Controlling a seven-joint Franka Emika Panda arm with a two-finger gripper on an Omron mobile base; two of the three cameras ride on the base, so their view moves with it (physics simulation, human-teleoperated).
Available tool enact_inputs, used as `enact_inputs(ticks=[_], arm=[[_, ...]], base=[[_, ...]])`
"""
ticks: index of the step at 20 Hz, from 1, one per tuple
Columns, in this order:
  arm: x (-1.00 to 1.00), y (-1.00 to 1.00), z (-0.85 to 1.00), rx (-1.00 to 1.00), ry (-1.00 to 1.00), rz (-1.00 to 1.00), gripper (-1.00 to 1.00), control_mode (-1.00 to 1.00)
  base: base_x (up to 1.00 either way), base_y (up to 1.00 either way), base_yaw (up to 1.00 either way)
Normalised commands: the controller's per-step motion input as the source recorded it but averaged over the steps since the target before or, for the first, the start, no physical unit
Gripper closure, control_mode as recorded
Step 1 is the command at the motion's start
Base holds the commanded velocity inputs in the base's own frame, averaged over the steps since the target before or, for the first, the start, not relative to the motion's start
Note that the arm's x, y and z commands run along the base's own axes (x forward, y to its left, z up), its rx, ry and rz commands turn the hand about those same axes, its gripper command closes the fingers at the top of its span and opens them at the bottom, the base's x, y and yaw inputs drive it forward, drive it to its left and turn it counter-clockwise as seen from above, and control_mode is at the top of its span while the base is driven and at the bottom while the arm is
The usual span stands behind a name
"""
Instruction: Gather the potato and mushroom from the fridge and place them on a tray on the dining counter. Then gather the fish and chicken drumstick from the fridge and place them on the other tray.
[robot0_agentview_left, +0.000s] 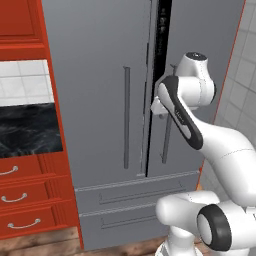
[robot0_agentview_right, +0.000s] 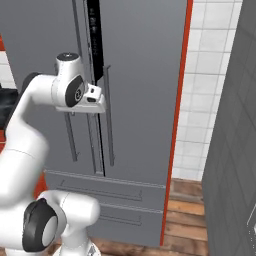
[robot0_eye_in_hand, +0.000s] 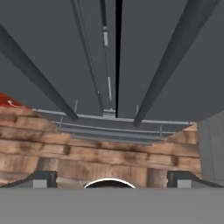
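Gripper (robot0_eye_in_hand: 109, 177) jaws wide, holding nothing, pointing down along the fridge (robot0_agentview_left: 100, 75) front; right door handle (robot0_eye_in_hand: 175, 57) runs vertical, just beside it.

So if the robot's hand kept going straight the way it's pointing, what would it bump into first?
Probably the brown wooden floor just in front of the tall grey metal fridge. The open hand points down along the doors, between the two long bar handles, though depth is hard to judge.

Even, flat rendered light with no glare and only faint shadows; textures look soft and slightly blurred, edges jagged.
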Motion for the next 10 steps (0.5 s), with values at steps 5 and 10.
enact_inputs(ticks=[5, 10], arm=[[0.16, -0.42, 0.07, 0.0, -0.22, 0.0, -1.0, -1.0], [0.48, -0.34, 0.14, 0.02, -0.12, 0.0, -1.0, -1.0]], base=[[0.0, 0.0, 0.0], [0.0, 0.0, 0.0]])
